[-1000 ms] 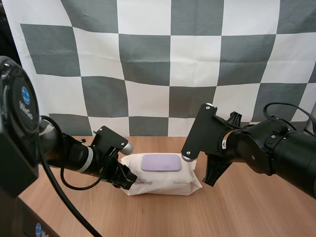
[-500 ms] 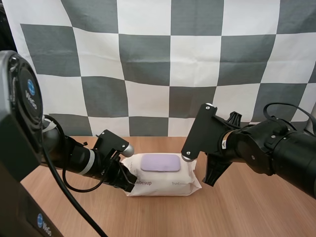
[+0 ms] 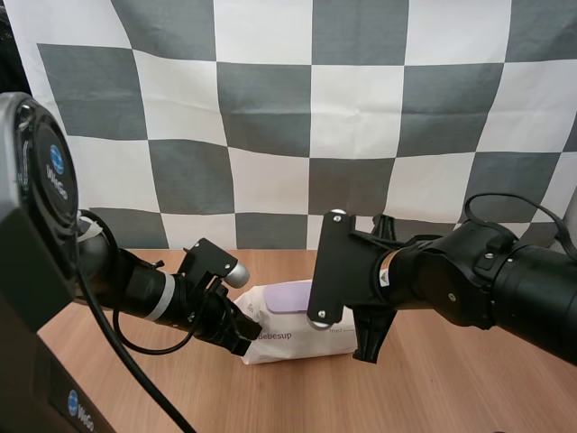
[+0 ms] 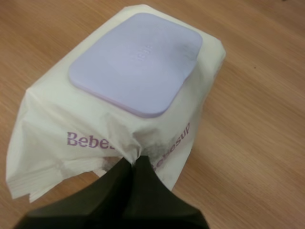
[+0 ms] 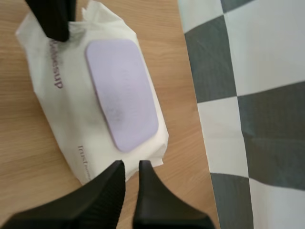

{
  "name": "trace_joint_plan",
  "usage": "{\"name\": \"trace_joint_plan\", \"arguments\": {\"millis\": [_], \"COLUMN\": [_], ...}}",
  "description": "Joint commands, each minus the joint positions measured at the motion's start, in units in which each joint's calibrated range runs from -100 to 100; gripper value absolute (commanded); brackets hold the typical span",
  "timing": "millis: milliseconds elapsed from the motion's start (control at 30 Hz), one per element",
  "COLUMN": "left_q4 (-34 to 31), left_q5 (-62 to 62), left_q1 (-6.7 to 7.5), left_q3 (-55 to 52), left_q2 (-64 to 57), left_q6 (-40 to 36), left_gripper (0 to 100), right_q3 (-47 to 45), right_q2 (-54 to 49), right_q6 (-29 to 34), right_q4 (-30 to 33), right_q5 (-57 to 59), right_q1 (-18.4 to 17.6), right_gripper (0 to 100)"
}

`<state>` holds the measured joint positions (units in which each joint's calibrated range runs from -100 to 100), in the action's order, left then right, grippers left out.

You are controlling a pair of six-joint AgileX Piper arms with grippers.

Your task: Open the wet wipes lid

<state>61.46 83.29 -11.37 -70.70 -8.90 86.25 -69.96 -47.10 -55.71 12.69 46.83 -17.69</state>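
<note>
The white wet wipes pack (image 3: pixel 290 339) lies on the wooden table (image 3: pixel 451 388), its lilac lid (image 3: pixel 287 294) flat and closed on top. My left gripper (image 3: pixel 245 337) is at the pack's left end. In the left wrist view that gripper (image 4: pixel 134 161) is shut, and the wrapper of the pack (image 4: pixel 52 119) puckers between its tips, below the lid (image 4: pixel 136 62). My right gripper (image 5: pixel 131 165) hovers at the other end of the pack (image 5: pixel 71 119), just past the short edge of the lid (image 5: pixel 121 93). Its fingers stand slightly apart with nothing between them.
My right arm's forearm (image 3: pixel 469 284) hangs over the pack's right half and hides part of it from above. A finger of my left gripper (image 5: pixel 53 19) shows at the pack's far end. Bare wooden table lies in front and to the right.
My left gripper has shut on the wrapper and the pack has shifted slightly right and nearer. My right arm has swung left over the pack and its fingers have parted a little.
</note>
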Motion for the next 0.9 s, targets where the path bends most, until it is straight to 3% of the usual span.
{"name": "trace_joint_plan", "arguments": {"millis": [0, 67, 133, 467, 867], "left_q4": [-0.6, -1.0, -1.5, -2.0, -2.0], "left_q5": [0.2, 1.5, 2.2, 2.2, 2.2], "left_q1": [0.01, 0.01, 0.01, 0.01, 0.01], "left_q3": [0.0, 0.0, 0.0, 0.0, 0.0], "left_q2": [0.1, 0.1, 0.1, 0.1, 0.1], "left_q6": [0.0, 0.0, 0.0, 0.0, 0.0], "left_gripper": [0, 0, 0, 0, 0], "right_q3": [-0.4, -0.4, -0.4, -0.4, -0.4], "right_q2": [1.9, 4.5, 6.8, 15.0, 17.4], "right_q6": [-0.6, -0.6, -0.6, -0.6, -0.6], "right_q4": [0.0, 0.0, 0.0, 0.0, 0.0], "right_q5": [0.1, -0.4, -2.6, -12.7, -21.3], "right_q1": [-1.0, -1.0, -1.0, -1.8, -2.8], "right_gripper": [45, 57, 60, 60, 59]}}
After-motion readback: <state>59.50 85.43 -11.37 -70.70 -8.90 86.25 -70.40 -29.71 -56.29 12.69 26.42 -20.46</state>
